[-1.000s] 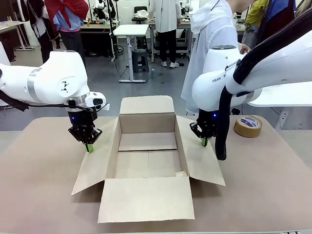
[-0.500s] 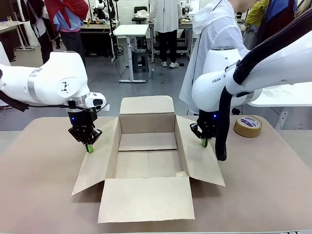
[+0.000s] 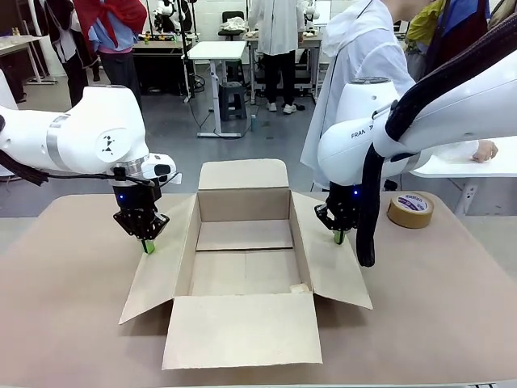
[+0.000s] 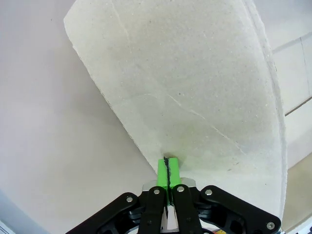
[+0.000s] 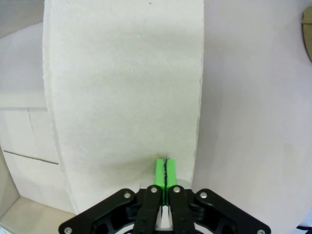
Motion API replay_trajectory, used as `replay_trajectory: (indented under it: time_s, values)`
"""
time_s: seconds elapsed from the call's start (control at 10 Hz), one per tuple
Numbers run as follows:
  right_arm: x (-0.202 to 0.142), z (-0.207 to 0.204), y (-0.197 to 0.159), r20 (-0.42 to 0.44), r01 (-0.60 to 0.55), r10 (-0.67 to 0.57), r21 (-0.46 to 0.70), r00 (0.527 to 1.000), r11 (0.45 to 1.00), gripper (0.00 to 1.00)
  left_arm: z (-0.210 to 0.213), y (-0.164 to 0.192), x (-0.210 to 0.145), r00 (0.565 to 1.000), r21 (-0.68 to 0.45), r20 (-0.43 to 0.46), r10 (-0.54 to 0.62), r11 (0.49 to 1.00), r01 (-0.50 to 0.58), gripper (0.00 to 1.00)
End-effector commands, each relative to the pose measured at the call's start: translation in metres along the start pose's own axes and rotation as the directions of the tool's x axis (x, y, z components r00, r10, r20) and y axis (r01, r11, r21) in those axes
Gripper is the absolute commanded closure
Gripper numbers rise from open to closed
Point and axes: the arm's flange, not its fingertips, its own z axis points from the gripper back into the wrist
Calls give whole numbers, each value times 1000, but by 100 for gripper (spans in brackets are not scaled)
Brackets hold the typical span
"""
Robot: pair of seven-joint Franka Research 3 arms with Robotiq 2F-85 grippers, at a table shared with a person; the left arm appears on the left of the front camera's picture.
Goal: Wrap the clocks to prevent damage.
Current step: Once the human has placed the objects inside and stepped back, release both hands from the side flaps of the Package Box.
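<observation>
Clocks: their position cannot be determined. The carton (image 3: 242, 327) stands open at the centre of the table (image 3: 73, 307), all four flaps spread, and its floor is bare but for a small pale piece in the front right corner.

Progress, as a judgement: the carton is prepared to receive goods. No wrapping material and no wrapped bundle lies on the table, so wrapping and loading both appear to remain.

Left gripper (image 3: 148, 245): fingers fully closed, green pads together, nothing between them. The tips point down onto the left flap (image 3: 157, 275), close to its outer edge.

Right gripper (image 3: 338, 236): fingers likewise pressed together and holding nothing. The tips bear on the right flap (image 3: 331, 271), near its far end.

The tape roll (image 3: 411, 209) lies flat on the table, to the right of the carton and beyond the right arm. A person (image 3: 355, 73) stands at the far side, with one hand (image 3: 485, 149) on a white surface to the far right.

View comparison: the front view gives the whole layout, namely the carton interior, both arms, the tape roll and the person. The wrist views confirm what the front view cannot resolve, that each pad pair is shut and meets the cardboard. The left wrist view also shows how close the tips sit to the flap edge.
</observation>
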Motion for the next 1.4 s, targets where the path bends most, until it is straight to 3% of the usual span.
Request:
replay_trajectory:
  time_s: [0.0, 1.3]
  values:
    - [-2, -3, 0, 1, 8, -8, -16, 1000, 1000, 99, -1, 0, -1, 1000, 6, -3, -2, 1000, 2, 100]
    - [-2, -3, 0, 1, 8, -8, -16, 1000, 1000, 99, -1, 0, -1, 1000, 6, -3, -2, 1000, 2, 100]
